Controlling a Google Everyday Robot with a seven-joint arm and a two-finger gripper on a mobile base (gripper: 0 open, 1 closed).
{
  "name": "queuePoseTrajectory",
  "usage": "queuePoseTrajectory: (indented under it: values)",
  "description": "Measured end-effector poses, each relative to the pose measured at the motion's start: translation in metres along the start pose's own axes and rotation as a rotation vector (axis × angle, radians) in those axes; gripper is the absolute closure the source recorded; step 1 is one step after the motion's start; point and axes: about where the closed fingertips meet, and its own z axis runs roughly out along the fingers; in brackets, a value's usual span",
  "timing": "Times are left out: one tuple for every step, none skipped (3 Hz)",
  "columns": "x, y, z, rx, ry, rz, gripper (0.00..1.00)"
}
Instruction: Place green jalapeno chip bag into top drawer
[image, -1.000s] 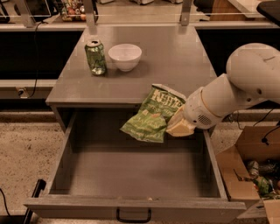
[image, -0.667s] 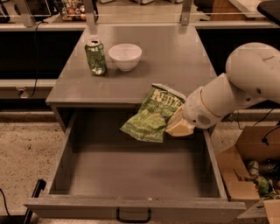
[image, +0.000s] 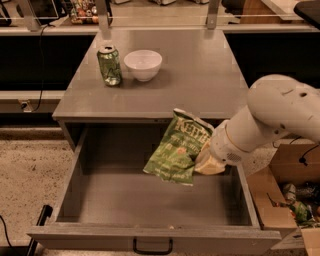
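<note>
The gripper's (image: 209, 161) jaws pinch the right edge of the chip bag (image: 176, 149). The bag hangs tilted over the right half of the open drawer (image: 125, 202), clear of its floor. To finish well, I judge it should sink lower and nearer the drawer's middle before the jaws part, so it lands flat inside the walls. The bag's white lettering reads "Kettle". Behind the drawer, on the bench (image: 200, 75), stand a can (image: 109, 65), its label unreadable, and a bowl (image: 143, 64).

Grey metal table (image: 200, 75) centre, speckled floor (image: 30, 170) left, open cardboard box (image: 282, 172) near right, two metal posts (image: 104, 17) far. Warm dim light. Gripper (image: 202, 159) mid-right off table's near edge, clamped on green jalapeno chip bag (image: 175, 152).
</note>
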Motion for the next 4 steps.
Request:
queuePoseTrajectory:
  values:
    - [0.031, 0.014, 0.018, -0.052, 0.056, -0.108, 1.00]
    - [0.043, 0.022, 0.027, -0.099, 0.073, -0.182, 1.00]
    - [0.043, 0.027, 0.037, -0.134, 0.068, -0.227, 1.00]
    - [0.042, 0.028, 0.037, -0.134, 0.069, -0.230, 0.83]
